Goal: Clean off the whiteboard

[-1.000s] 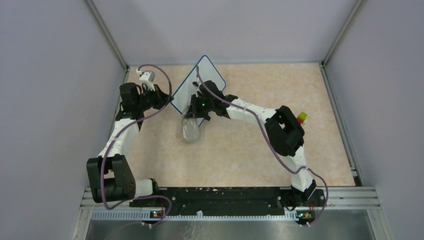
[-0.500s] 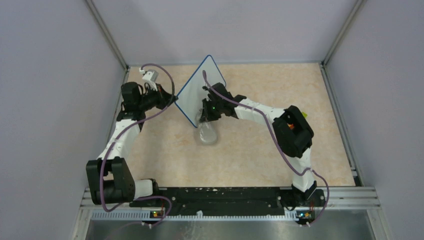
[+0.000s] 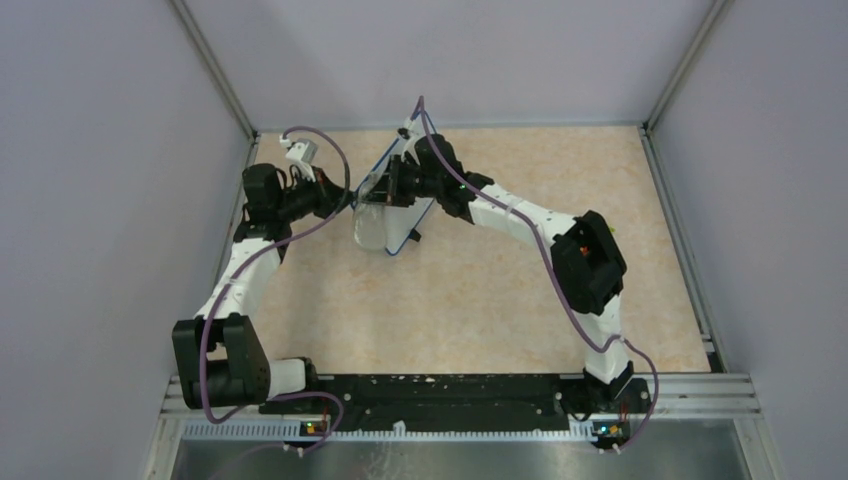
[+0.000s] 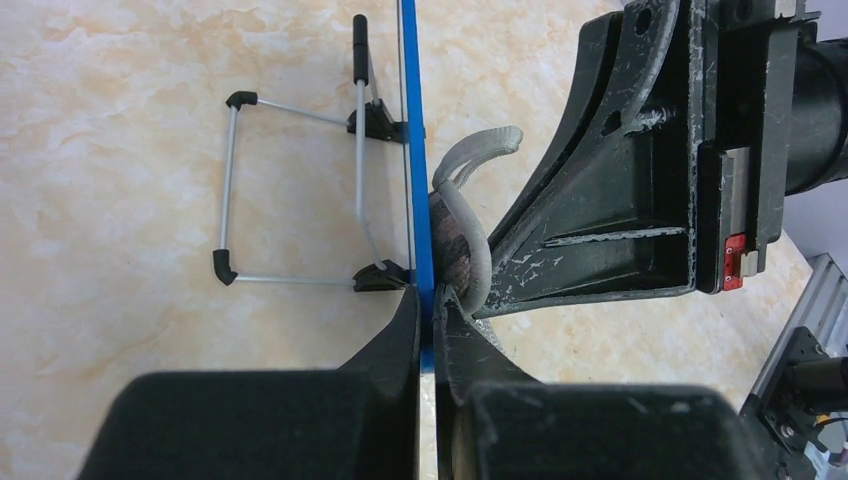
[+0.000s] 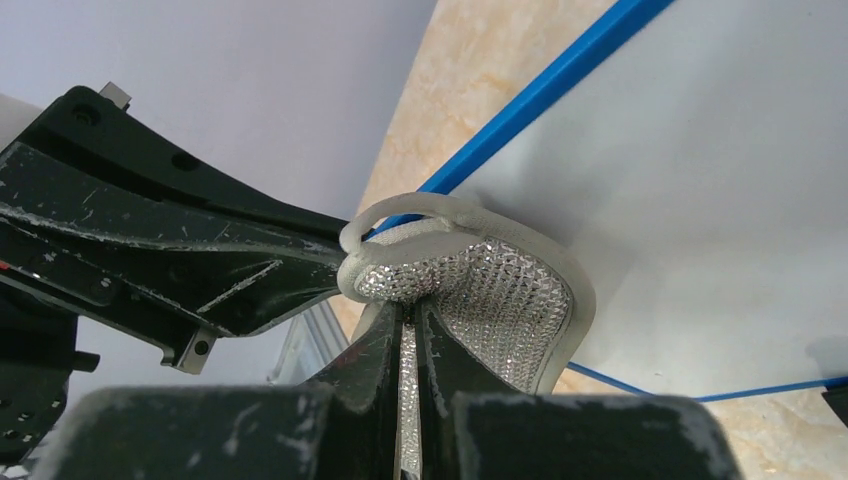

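left fingers (image 4: 395, 335) clamp the whiteboard (image 4: 412, 150) by its blue rim, right fingers (image 5: 370, 350) pinch the eraser pad (image 5: 500, 290); wiping well likely needs flat, firm strokes.

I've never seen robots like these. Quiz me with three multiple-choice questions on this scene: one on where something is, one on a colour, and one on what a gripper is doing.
1. Where is the eraser pad?
A) lying loose, untouched
B) held by the right gripper against the whiteboard
C) stuck to the back wall

2. What colour is the whiteboard's rim?
A) red
B) green
C) blue

3. What is the left gripper doing?
A) hanging open, holding nothing
B) shut on the whiteboard's edge
C) holding the eraser pad

Answers:
1 B: the right wrist view shows the pad pinched in that gripper and lying against the white face.
2 C: both wrist views show a thin blue border.
3 B: the left wrist view shows its jaws closed on the blue edge.
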